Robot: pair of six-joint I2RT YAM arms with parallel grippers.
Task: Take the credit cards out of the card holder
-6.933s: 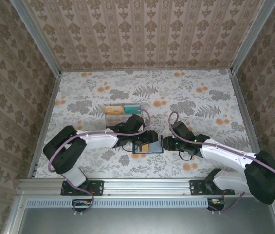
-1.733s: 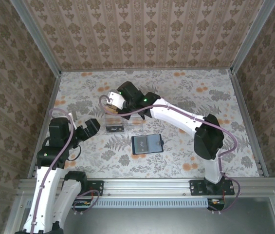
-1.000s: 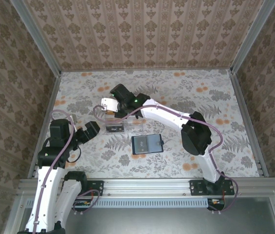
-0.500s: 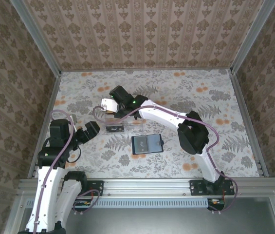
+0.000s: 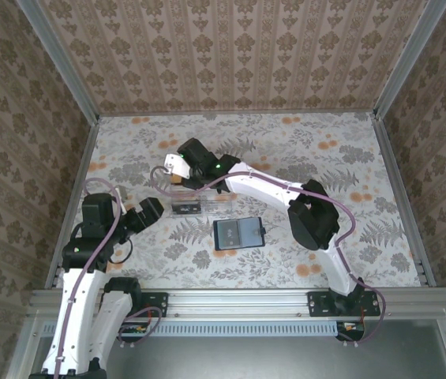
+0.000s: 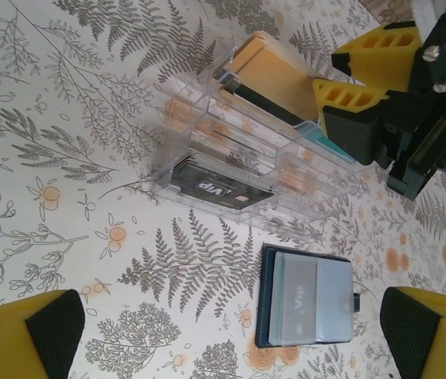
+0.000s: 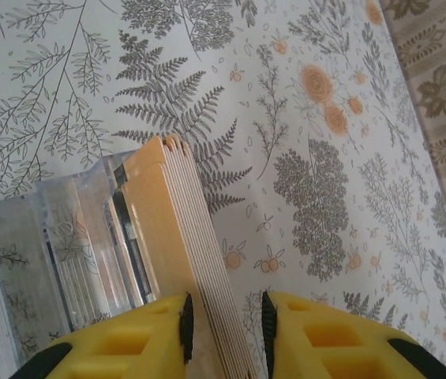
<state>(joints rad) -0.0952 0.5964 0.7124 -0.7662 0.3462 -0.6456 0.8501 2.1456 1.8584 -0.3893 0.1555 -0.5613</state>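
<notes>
The dark card holder point(image 5: 238, 234) lies flat on the floral table, a grey VIP card showing under its clear sleeve point(image 6: 309, 298). Behind it stands a clear plastic tray point(image 5: 200, 200) with a black card point(image 6: 219, 183) in front and a stack of orange-yellow credit cards point(image 7: 177, 237) at its far end. My right gripper point(image 7: 224, 328) hovers above that stack, open a little: both pads are clear of the cards. My left gripper point(image 6: 223, 332) hovers wide open and empty, near the tray's left end point(image 5: 148, 212).
A teal edge point(image 6: 323, 136) shows in the tray beside the right gripper's yellow fingers point(image 6: 365, 126). The right arm point(image 5: 270, 185) stretches across the table over the tray's back. Walls enclose the table on three sides.
The right gripper has moved to above the orange-yellow stack at the tray. The left arm has risen and its gripper has opened wide.
</notes>
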